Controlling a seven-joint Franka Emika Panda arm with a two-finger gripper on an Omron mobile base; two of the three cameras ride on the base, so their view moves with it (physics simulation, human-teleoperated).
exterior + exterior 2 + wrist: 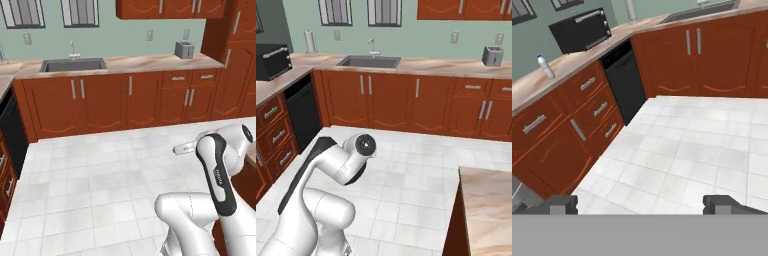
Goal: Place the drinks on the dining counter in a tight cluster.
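A white drink bottle with a blue cap [545, 66] stands upright on the marble top over the red-brown drawers, far off at the upper left of the hand view. My gripper [642, 205] hangs open over the white tiled floor, with nothing between its two dark fingertips [562, 204]. In the left base view the hand [184, 147] pokes out leftward from behind the arm, above the floor. A corner of the dining counter [491, 205], beige marble on a reddish-brown base, lies at the lower right of the right base view, and its visible part is bare.
A black toaster oven [582, 30] sits on the left counter near the white bottle, and a black dishwasher [624, 80] is below it. Along the back wall are a sink [73, 65] and a toaster [184, 49]. White tiled floor [110, 170] lies between the cabinets.
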